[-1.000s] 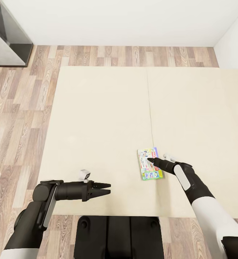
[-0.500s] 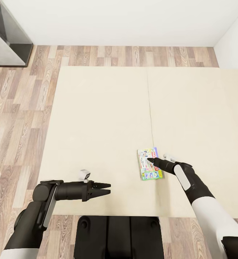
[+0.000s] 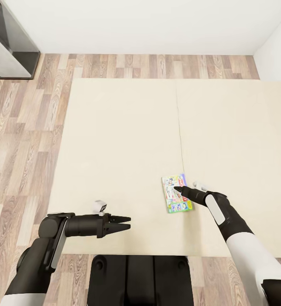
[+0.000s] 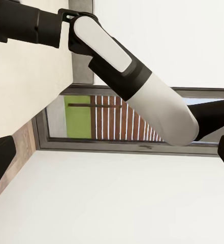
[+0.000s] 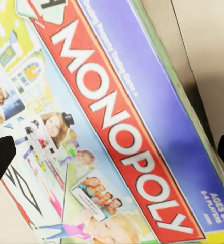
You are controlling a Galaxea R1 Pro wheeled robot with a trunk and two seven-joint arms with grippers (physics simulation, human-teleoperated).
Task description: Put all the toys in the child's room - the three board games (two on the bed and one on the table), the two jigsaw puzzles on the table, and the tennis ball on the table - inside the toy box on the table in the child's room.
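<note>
Head view: the flat white-green-yellow printed board game point(image 3: 177, 194) is held by the right gripper above the wide cream two-mattress bed point(image 3: 123, 140), near its front edge and mostly left of the seam between the mattresses.
Right gripper, head view: the black right gripper point(image 3: 179, 190) sits over the box's right half, holding it; from here I cannot tell how wide the fingers stand.
Left gripper, head view: the black left gripper point(image 3: 126, 223) hovers over the bed's front edge, well apart from the box, fingers wide open on nothing.
Room, head view: brown-grey wood-plank floor point(image 3: 25, 127) beside the bed; a corner of the grey angular table point(image 3: 6, 55) shows at the far left.
Left wrist view: the right arm's white-and-black forearm point(image 4: 137, 86) crosses before a window; dark fingertips point(image 4: 0, 162) stand apart at the frame's edges.
Right wrist view: the lid, printed MONOPOLY point(image 5: 122, 137), is close up; black fingertips point(image 5: 0, 157) sit wide apart, with the box gripped between them.
Progress: by my judgement this game is already picked up, and carrying it to the toy box remains.
</note>
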